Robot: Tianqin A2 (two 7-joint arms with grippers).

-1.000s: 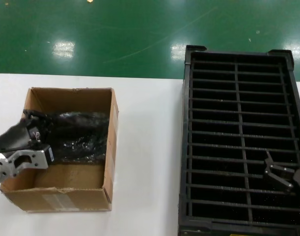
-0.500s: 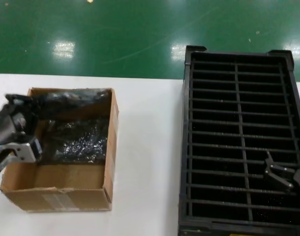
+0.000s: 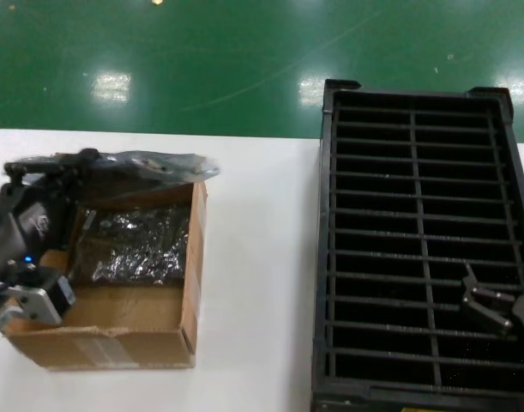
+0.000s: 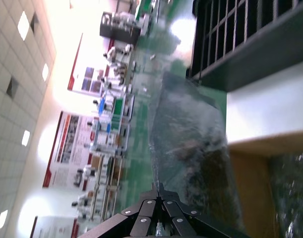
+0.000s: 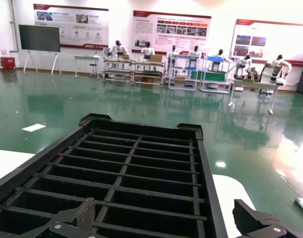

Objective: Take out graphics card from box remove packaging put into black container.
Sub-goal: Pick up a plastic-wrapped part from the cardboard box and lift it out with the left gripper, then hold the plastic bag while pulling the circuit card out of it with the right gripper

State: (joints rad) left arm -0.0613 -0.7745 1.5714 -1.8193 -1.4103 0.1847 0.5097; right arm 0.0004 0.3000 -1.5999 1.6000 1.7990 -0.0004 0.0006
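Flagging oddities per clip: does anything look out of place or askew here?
Nothing serious. The left gripper holds a bagged card lifted above the cardboard box, where another shiny bag lies. The right gripper hovers over the black crate.

Glossy green floor (image 3: 201, 60) beyond white table (image 3: 262, 257).

No text, brand, number or sign can be read. The wall posters (image 5: 171, 30) in the right wrist view carry red header bands and small pictures, but their lettering is too small to make out, and the same goes for the display boards (image 4: 87, 74) in the left wrist view. The box (image 3: 124, 339) has a pale tape strip on its front with no legible print, and the black container (image 3: 424, 249) shows no marking.
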